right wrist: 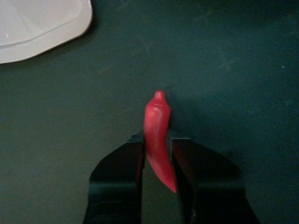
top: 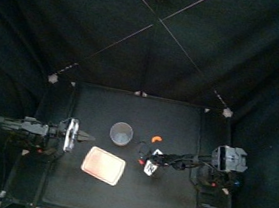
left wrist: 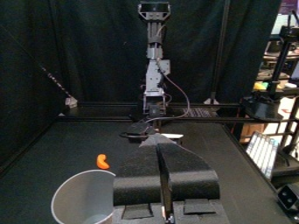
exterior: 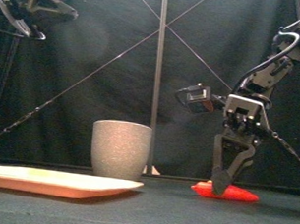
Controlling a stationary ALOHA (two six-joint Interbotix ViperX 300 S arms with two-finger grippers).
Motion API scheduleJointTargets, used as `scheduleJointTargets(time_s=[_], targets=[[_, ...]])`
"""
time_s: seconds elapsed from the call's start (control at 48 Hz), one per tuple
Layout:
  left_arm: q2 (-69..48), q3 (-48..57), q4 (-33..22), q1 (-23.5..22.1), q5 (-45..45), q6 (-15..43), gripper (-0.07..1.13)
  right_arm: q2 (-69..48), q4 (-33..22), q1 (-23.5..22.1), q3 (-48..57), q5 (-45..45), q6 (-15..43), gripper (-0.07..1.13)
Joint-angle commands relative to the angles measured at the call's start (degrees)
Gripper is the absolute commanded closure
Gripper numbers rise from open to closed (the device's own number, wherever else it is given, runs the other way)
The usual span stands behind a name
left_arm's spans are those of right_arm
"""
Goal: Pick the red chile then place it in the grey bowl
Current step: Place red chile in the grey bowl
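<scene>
A black table fills the lower half of the top view, closed in by black curtains. Near its middle stands the grey bowl (top: 121, 131), a tall speckled cup, with the pink tray (top: 104, 164) just in front of it, toward the table's front edge. A small orange toy (top: 157, 140) lies to the right of the bowl. The right gripper (top: 153, 164) reaches in from the right and sits low over the table, in front of the orange toy and just right of the tray. The left gripper (top: 69, 135) rests at the left side, apart from the bowl.

In the front view, the grey bowl (exterior: 120, 148) stands upright behind the flat tray (exterior: 54, 182). Well to its right, the red chile (exterior: 226, 192) lies on the table top, and the right gripper (exterior: 225, 182) comes down onto it from above. The left arm (exterior: 20, 9) hangs high at the upper left.

In the left wrist view, the left gripper (left wrist: 163, 171) has its jaws pressed together with nothing between them. The grey bowl (left wrist: 79, 198) shows its open rim just beside them, and the orange toy (left wrist: 101, 161) lies a little beyond.

In the right wrist view, the right gripper (right wrist: 158, 145) is clamped on the red chile (right wrist: 156, 112), one jaw against each side, with the stem end sticking out past the tips. A corner of the tray (right wrist: 41, 26) shows apart from it.
</scene>
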Motion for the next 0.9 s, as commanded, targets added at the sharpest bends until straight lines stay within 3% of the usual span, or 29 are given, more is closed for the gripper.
scheduleJointTargets(time_s=[0.021, 0.479, 0.729, 0.896], targets=[[0.26, -0.70, 0.09, 0.09, -0.53, 0.09, 1.07, -1.41, -0.97, -0.35, -1.93, 0.26, -0.09, 0.59], [0.18, -0.70, 0.18, 0.09, -0.53, 0.09, 1.07, -6.86, -12.22, -5.27, -19.25, 1.93, -0.35, 0.58], [0.18, -0.70, 0.18, 0.09, -0.53, 0.09, 1.07, -1.49, -14.68, -11.16, -27.86, 1.23, -0.79, 0.57], [0.18, -0.70, 0.18, 0.09, -0.53, 0.09, 1.07, 3.08, -14.85, -12.30, -30.67, 0.97, -0.88, 0.50]])
